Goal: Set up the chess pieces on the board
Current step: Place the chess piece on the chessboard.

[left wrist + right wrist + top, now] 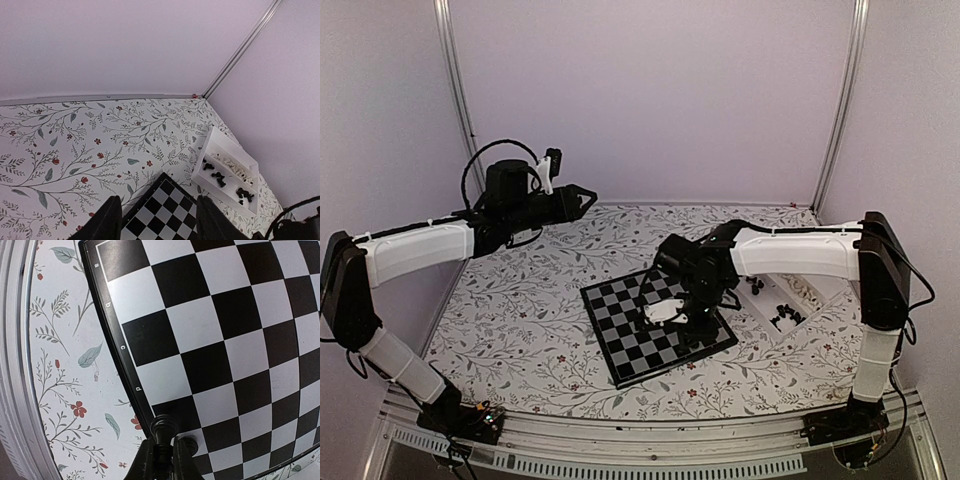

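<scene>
Black chess piece [164, 426] in right gripper [163, 447], axis along fingers [145, 461], over board [215, 335]

The right arm [790, 252] spans above the white tray [807, 292] and the right half of the board [625, 335]; its left squares lie open from above; one standing black piece [189, 442] crowds the held piece [164, 426] in the right pincer [164, 449].

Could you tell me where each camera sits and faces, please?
Top external: above, behind the robot, looking down on the table; left arm and right arm show.
Left wrist: on the raised left arm, facing the far right corner; open left tool at bottom.
Right wrist: low over the board, looking down; right tool shut on a black chess piece.
Shared: all show the board; the first two, the white tray.
</scene>
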